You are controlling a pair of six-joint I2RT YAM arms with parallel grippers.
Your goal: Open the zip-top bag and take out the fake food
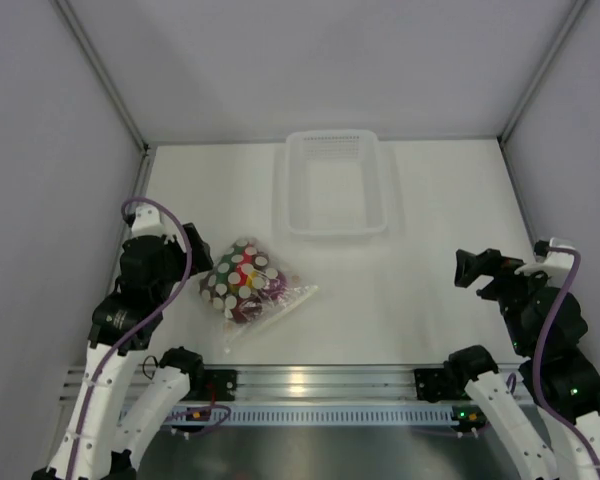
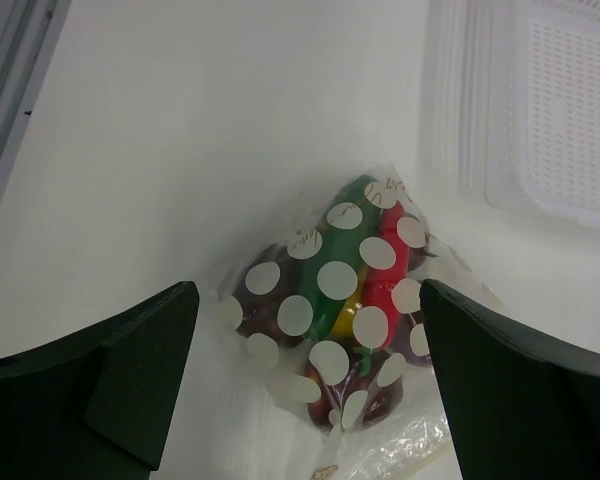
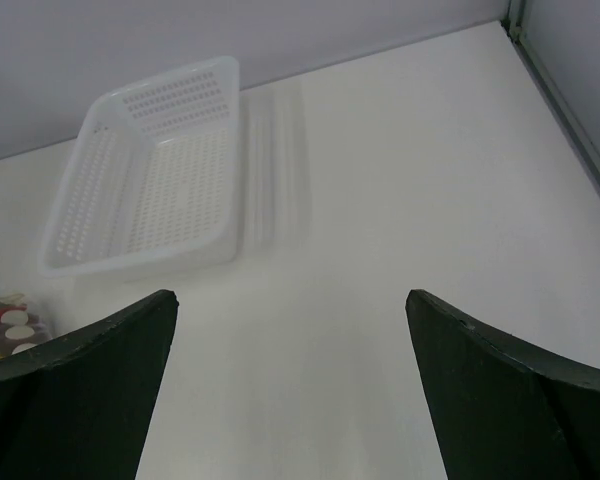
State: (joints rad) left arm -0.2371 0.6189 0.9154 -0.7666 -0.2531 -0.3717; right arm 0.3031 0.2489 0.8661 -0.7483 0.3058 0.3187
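The zip-top bag (image 1: 246, 284) lies on the white table left of centre, see-through with white polka dots, its flat clear end pointing right toward the front. Inside it the fake food shows through: a green cucumber (image 2: 342, 250), a red chili (image 2: 388, 262), a yellow piece (image 2: 351, 304) and dark red pieces (image 2: 270, 300). My left gripper (image 1: 198, 262) hovers at the bag's left side, open, with the bag (image 2: 330, 330) lying ahead between its fingers, untouched. My right gripper (image 1: 468, 268) hangs open over bare table at the right, far from the bag (image 3: 5, 325).
A white mesh basket (image 1: 332, 185) stands at the back centre, also in the left wrist view (image 2: 570, 110) and the right wrist view (image 3: 145, 190). Grey walls close in the table on three sides. A metal rail (image 1: 310, 385) runs along the front edge.
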